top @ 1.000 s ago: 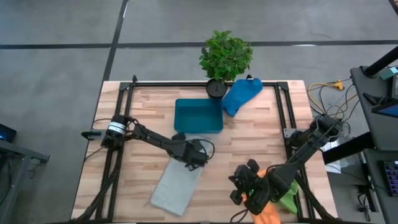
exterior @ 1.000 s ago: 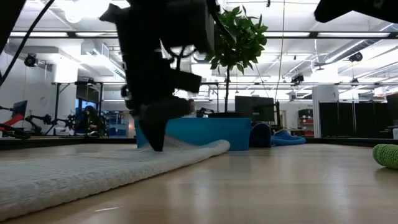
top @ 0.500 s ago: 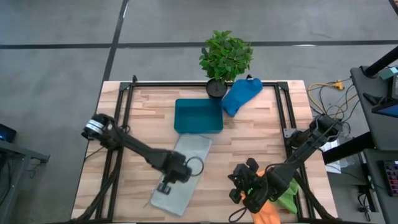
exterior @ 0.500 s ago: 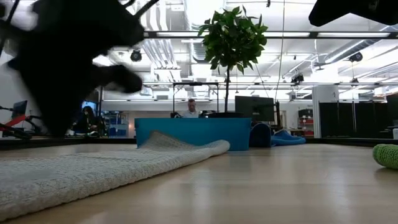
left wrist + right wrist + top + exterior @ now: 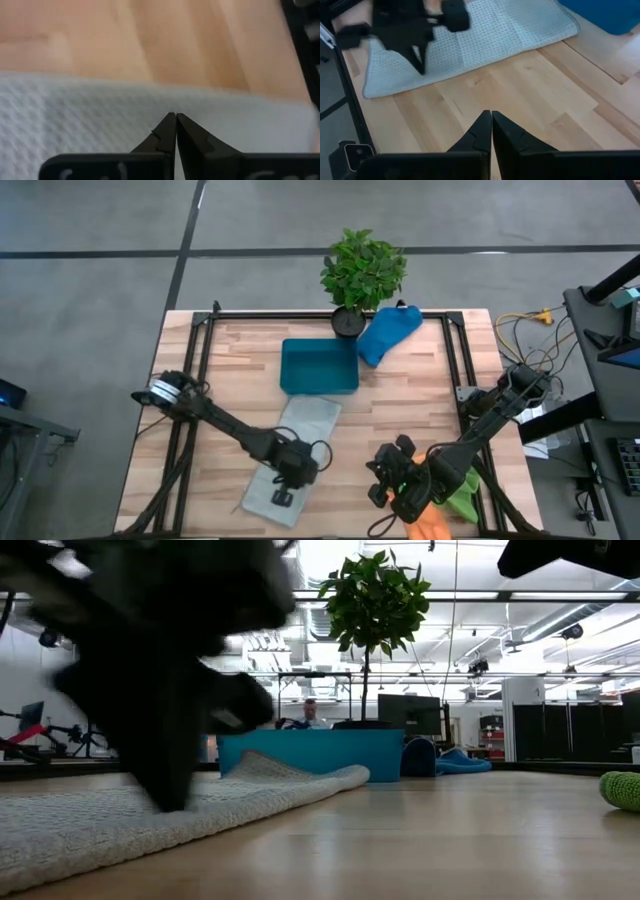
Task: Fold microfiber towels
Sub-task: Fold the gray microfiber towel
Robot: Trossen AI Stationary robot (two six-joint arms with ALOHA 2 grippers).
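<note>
My left gripper [image 5: 284, 498], jaws closed and empty, hovers over the unfolded grey-white towel [image 5: 290, 460]; my right gripper [image 5: 383, 482], also closed, waits; no towel looks folded.

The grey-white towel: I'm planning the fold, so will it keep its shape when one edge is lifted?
Probably not. The grey-white towel lies limp, its far edge rumpled by the tray, so it should droop. Its waffle weave likely grips the left pincer.
</note>
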